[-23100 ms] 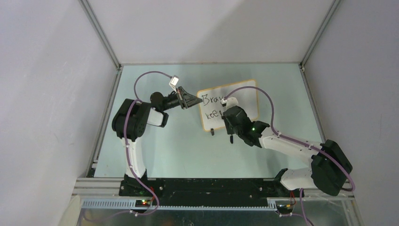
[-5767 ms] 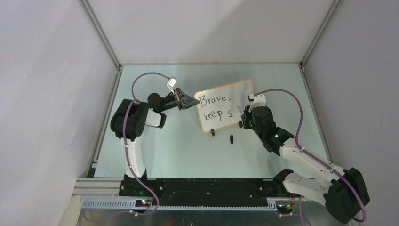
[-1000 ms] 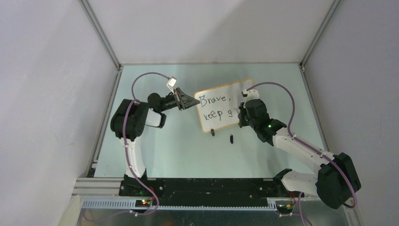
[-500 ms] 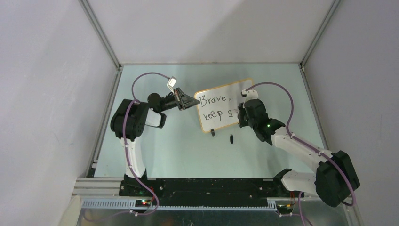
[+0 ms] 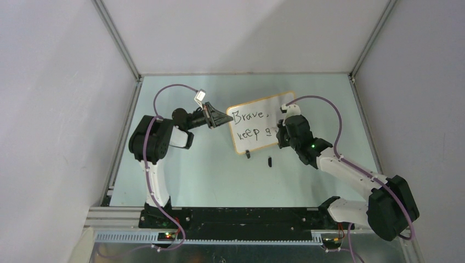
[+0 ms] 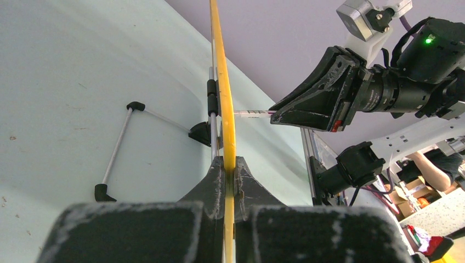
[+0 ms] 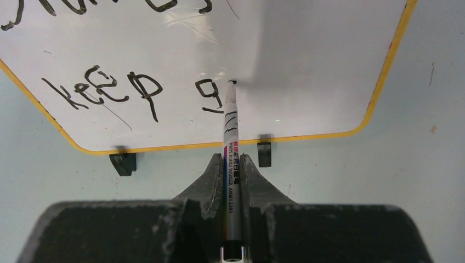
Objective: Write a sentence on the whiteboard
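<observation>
At left, our left gripper [image 6: 228,163] is clamped on the left edge of the whiteboard [image 7: 307,66], which stands propped on the table [image 5: 192,164]. The sentence [image 5: 247,116] reads "Brave, keep g". At right, our right gripper [image 7: 232,164] is closed on a marker [image 7: 230,126], and the marker's tip touches the board just right of the "g". We judge that too hard a push could tip the board back or twist it in the left grip. A slipping marker could smear the letters.
</observation>
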Robot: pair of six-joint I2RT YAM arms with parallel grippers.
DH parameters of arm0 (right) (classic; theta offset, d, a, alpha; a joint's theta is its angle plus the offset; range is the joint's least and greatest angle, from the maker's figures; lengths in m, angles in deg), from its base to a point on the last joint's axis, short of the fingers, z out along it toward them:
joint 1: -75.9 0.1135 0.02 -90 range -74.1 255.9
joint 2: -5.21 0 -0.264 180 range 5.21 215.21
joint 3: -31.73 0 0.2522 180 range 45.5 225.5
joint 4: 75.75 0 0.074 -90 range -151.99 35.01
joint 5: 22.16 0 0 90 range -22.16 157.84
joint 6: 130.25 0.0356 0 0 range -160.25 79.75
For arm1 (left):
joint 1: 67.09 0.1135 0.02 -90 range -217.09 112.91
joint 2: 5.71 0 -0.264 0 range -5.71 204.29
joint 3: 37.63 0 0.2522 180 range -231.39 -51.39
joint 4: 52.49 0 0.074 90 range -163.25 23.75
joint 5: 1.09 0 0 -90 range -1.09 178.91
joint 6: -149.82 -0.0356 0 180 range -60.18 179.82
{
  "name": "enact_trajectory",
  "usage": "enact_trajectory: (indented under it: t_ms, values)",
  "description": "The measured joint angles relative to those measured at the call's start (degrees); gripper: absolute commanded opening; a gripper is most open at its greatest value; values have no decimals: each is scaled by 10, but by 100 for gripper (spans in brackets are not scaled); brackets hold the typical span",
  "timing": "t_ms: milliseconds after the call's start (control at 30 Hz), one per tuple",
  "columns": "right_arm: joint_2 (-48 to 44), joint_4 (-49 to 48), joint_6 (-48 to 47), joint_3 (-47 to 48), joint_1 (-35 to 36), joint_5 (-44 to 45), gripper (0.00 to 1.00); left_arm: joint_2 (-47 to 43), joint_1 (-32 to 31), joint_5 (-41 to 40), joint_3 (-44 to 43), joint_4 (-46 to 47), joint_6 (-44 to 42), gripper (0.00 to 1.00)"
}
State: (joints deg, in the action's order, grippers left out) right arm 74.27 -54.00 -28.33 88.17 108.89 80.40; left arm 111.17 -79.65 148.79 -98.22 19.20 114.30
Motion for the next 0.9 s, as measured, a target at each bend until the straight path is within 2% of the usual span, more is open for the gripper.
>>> enact_trajectory:
  t_ms: [900]
  values:
    - [0, 29, 0, 1, 8, 24, 0, 0, 0, 0, 0, 0, 0, 0]
